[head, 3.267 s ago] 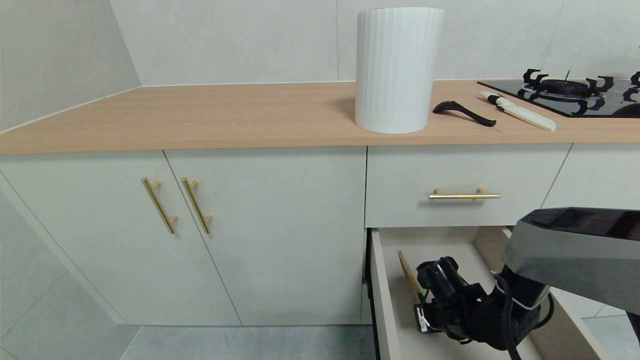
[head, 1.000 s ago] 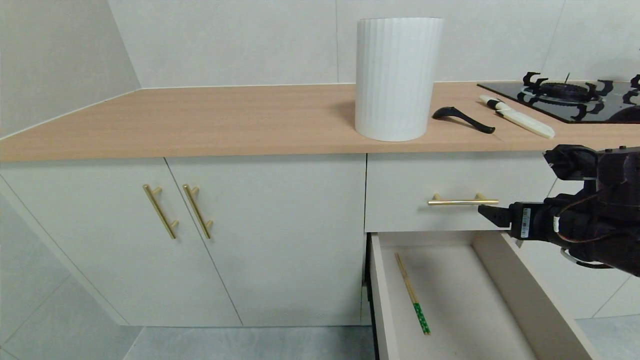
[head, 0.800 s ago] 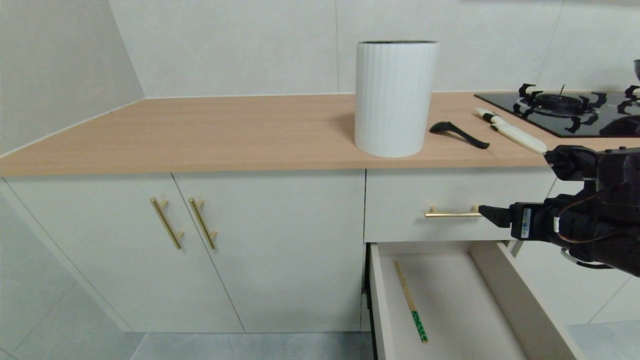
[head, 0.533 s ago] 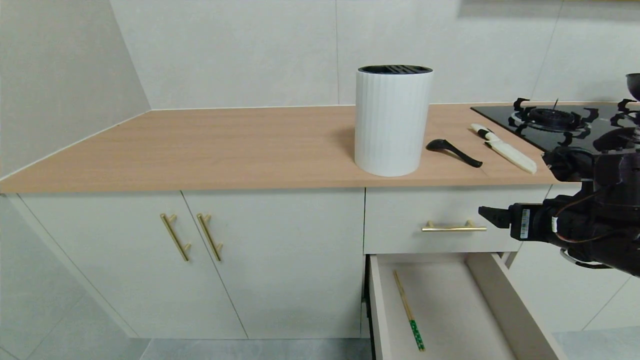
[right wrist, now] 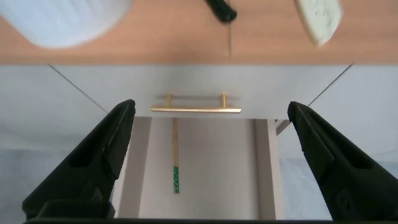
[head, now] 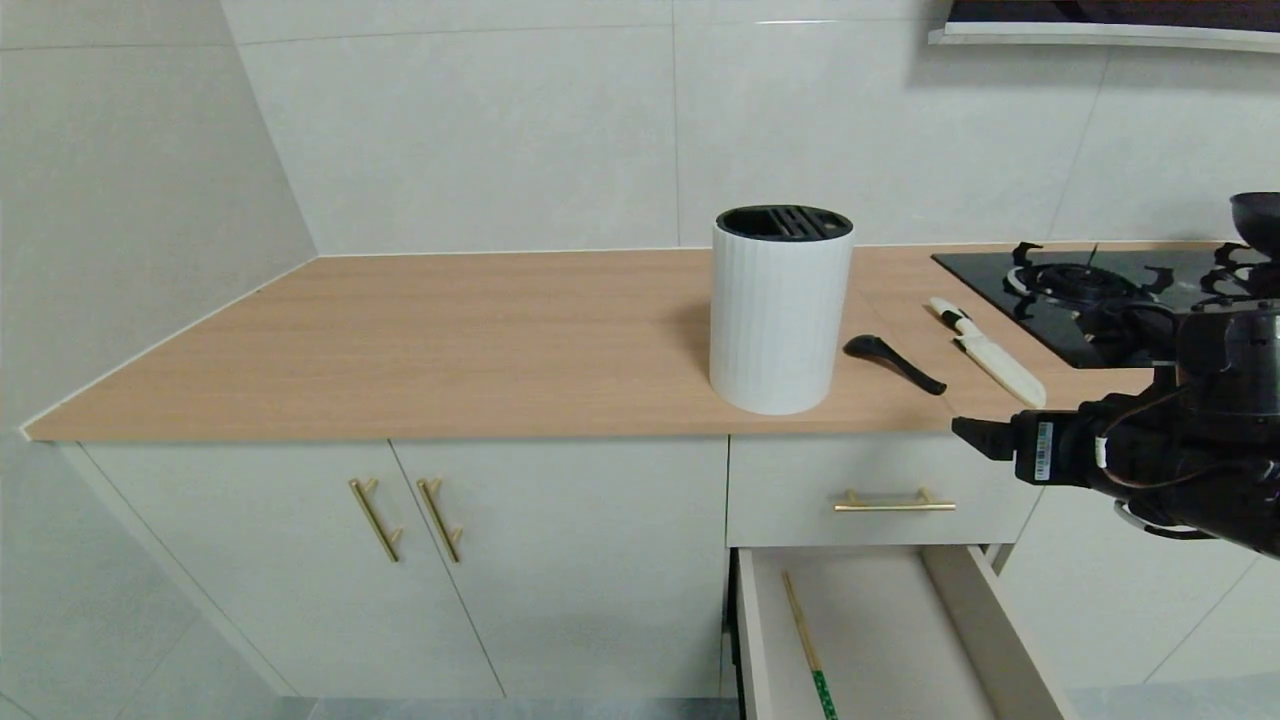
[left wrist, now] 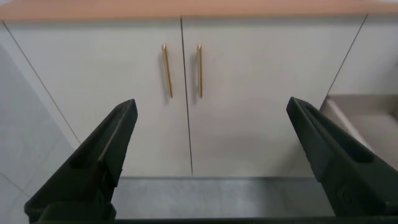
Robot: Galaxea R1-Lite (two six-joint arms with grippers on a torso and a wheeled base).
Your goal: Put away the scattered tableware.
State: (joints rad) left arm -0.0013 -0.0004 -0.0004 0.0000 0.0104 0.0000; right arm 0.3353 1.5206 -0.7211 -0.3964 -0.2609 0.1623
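The right gripper and left gripper both stood wide open, holding nothing. At the head frame's lower right, the open drawer held chopsticks lengthwise along its left wall, green end lowest. Right of the white knife block, the black spoon and white knife lay on the countertop, slanting toward the lower right.

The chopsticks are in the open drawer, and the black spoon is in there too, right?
Not quite. The chopsticks do lie in the open drawer, but the black spoon is up on the countertop, between the white holder and the knife. The head view shows this.
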